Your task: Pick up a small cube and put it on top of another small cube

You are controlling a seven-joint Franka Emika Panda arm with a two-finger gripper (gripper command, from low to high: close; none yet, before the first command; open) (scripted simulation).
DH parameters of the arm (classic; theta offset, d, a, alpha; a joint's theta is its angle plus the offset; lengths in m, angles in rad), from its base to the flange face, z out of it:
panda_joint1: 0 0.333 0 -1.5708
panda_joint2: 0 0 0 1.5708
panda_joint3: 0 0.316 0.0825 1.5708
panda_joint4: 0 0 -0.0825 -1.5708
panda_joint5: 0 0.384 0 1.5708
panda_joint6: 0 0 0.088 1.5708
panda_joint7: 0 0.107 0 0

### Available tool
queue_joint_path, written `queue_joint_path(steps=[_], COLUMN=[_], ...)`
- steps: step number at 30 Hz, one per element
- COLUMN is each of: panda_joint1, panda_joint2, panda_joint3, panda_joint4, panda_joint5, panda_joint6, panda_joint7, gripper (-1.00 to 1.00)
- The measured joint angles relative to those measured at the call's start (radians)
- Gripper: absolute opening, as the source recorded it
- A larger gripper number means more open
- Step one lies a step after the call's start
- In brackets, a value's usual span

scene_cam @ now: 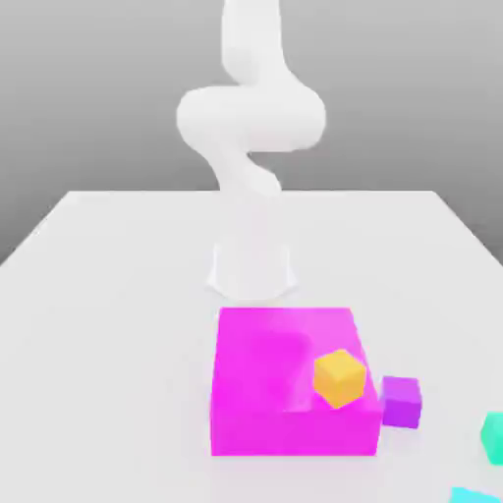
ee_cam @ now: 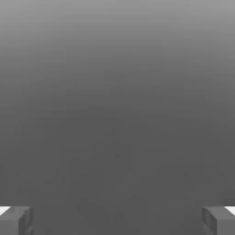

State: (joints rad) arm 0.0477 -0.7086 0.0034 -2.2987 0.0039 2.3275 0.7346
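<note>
A small orange cube [scene_cam: 340, 377] sits on the top face of a large magenta block [scene_cam: 265, 393], near its front corner on the exterior view's right. A small purple cube [scene_cam: 401, 401] rests on the table right beside that block. A teal cube [scene_cam: 494, 435] is cut off by the exterior view's right edge, and a cyan one [scene_cam: 478, 495] by the bottom edge. In the hand view my gripper [ee_cam: 117, 221] is open, its two grey fingertips [ee_cam: 16, 220] far apart with plain grey background and nothing between them.
The white arm [scene_cam: 251, 123] coils up from its base [scene_cam: 251, 270], which stands on the white table [scene_cam: 108, 324] just behind the magenta block. The table spreads wide on the exterior view's left.
</note>
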Motion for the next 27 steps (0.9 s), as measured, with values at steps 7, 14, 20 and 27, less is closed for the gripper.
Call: queue_joint_path(steps=[7,14,20,27], panda_joint1=[0.126,0.225,0.320,0.393], panda_joint2=[0.260,0.513,0.732,0.989], panda_joint3=[0.020,0.068,0.121,0.166], panda_joint4=[0.004,0.008,0.011,0.015], panda_joint5=[0.013,0.018,-0.010,-0.098], panda_joint6=[0.078,0.154,0.220,0.294], panda_joint7=[-0.187,-0.365,-0.494,-0.605], gripper=[0.00,0.00,0.00,0.00])
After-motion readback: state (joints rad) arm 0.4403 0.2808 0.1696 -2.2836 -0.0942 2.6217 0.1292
